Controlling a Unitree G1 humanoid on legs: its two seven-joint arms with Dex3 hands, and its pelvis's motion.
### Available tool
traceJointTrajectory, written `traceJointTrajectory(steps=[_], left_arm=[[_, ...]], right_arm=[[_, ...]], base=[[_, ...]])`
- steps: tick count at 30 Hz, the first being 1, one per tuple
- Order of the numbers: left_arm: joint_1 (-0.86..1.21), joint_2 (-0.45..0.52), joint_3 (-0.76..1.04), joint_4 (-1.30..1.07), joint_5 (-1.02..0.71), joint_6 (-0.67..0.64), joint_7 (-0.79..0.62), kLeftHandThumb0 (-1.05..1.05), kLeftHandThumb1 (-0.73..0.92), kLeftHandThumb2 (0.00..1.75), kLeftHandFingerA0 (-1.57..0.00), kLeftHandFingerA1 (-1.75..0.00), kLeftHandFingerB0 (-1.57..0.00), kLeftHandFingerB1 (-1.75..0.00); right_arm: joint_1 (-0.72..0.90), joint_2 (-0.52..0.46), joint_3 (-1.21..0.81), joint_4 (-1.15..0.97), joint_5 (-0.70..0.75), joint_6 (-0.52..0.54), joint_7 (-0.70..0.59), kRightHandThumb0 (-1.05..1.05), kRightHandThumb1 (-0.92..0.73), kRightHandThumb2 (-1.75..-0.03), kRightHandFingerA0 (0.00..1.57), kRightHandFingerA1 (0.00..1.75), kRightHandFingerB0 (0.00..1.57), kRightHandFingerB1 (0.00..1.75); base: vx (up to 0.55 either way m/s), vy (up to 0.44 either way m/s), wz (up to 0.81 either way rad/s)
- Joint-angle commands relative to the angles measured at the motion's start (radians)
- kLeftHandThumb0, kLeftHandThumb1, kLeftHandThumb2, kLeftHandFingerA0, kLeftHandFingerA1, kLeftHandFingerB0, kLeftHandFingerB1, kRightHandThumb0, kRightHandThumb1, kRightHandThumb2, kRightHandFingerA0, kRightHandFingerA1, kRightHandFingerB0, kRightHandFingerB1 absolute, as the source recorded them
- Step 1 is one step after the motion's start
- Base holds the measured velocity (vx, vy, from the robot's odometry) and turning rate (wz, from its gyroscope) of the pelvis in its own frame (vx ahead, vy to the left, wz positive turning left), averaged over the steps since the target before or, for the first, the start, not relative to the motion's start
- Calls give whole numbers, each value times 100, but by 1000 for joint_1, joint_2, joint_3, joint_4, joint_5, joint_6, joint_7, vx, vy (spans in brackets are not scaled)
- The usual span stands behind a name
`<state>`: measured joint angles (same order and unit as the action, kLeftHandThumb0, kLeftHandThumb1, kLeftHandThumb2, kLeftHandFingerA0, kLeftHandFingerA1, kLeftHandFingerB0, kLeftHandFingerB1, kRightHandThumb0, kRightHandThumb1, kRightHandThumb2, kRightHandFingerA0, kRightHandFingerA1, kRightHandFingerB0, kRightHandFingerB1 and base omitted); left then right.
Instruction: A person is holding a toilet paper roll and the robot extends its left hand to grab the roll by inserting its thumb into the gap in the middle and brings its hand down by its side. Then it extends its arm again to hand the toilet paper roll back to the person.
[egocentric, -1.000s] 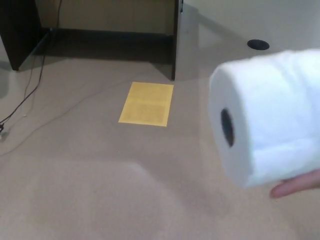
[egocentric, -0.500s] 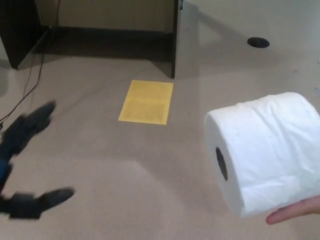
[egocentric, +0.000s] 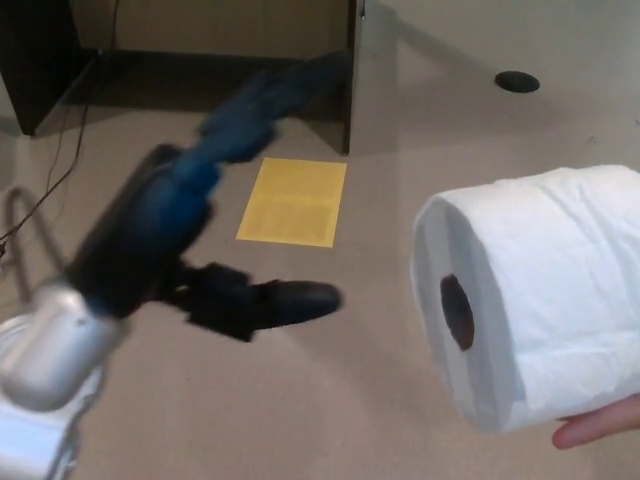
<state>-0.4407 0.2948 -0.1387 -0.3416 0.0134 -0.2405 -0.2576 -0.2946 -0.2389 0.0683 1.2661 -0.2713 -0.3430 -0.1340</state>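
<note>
White toilet paper roll (egocentric: 540, 300) is held up at right by a person's fingers (egocentric: 600, 425), core hole (egocentric: 457, 312) facing left. Left hand (egocentric: 200, 240) is seen mid-reach, blurred, spread, thumb (egocentric: 285, 302) aimed at the hole w/ a gap left. Next, thumb needs lining up & sliding in. Beige floor (egocentric: 330, 400), yellow sheet (egocentric: 293, 203), dark furniture (egocentric: 200, 60) behind

My head camera looks down at the floor (egocentric: 300, 400), close above my left hand (egocentric: 190, 250); it is the only view.
</note>
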Motion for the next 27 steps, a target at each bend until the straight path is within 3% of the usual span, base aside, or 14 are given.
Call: traceJointTrajectory(steps=[1,5,6,10,11,12,14,15,16,17,20,21,24,27], left_arm=[[-124,-56,-127,-11,137,247,-29,-54,36,75,-3,-39,-2,-25],[-145,-90,-180,-11,191,278,-18,-57,41,53,-13,-31,-5,-24],[-133,-89,-191,-23,205,277,-19,-49,33,75,-6,-43,-1,-27],[-130,-97,-229,-44,242,320,-26,-55,37,75,-4,-38,-2,-23],[-133,-99,-234,-29,249,292,-20,-62,38,61,-12,-34,-7,-19],[-137,-102,-234,-22,247,292,-18,-59,37,70,-9,-39,-6,-22],[-141,-115,-235,-4,243,295,-13,-57,36,69,-9,-39,-6,-22],[-142,-123,-239,5,248,299,-9,-57,36,68,-9,-38,-7,-22],[-137,-127,-241,8,249,297,-7,-56,36,68,-9,-38,-6,-22],[-135,-129,-243,11,253,293,-6,-56,36,68,-10,-39,-6,-22],[-116,-133,-249,-5,277,297,-6,-57,36,68,-13,-39,-7,-22],[-114,-140,-251,-1,280,291,-1,-30,16,78,0,-48,0,-49],[-118,-156,-257,-14,303,311,-1,-31,18,80,-1,-48,0,-48],[-133,-182,-262,-4,325,300,16,-30,19,80,-1,-47,0,-48]], right_arm=[[7,5,4,8,-2,-17,-28,-34,-58,-58,62,48,32,31],[15,10,13,10,-6,-16,-35,-35,-57,-58,65,48,33,32],[25,17,13,10,-4,-17,-34,-35,-57,-58,65,49,33,32],[35,17,23,10,-12,-20,-35,-34,-58,-58,65,50,32,31],[34,19,24,9,-11,-22,-35,-35,-57,-58,65,50,32,31],[29,19,26,10,-12,-20,-35,-43,-46,-75,58,58,26,42],[19,20,34,12,-16,-18,-40,-43,-46,-75,58,59,26,42],[17,21,36,13,-16,-16,-42,-35,-57,-58,66,50,32,31],[17,22,35,14,-13,-12,-42,-42,-46,-74,59,59,26,42],[18,23,33,15,-9,-11,-41,-34,-57,-57,65,50,33,31],[29,25,35,19,-9,-19,-39,-34,-57,-58,65,50,32,31],[30,23,36,20,-11,-18,-40,-34,-57,-58,66,50,32,31],[28,25,40,24,-13,-10,-39,-34,-57,-58,67,50,32,31],[25,29,44,25,-15,-11,-37,-41,-45,-74,63,60,26,42]], base=[[0,0,0],[0,0,0],[0,0,0],[0,0,0],[0,0,0],[0,0,0],[0,0,0],[0,0,0],[0,0,0],[0,0,0],[0,0,0],[0,0,0],[0,0,0],[0,0,0]])
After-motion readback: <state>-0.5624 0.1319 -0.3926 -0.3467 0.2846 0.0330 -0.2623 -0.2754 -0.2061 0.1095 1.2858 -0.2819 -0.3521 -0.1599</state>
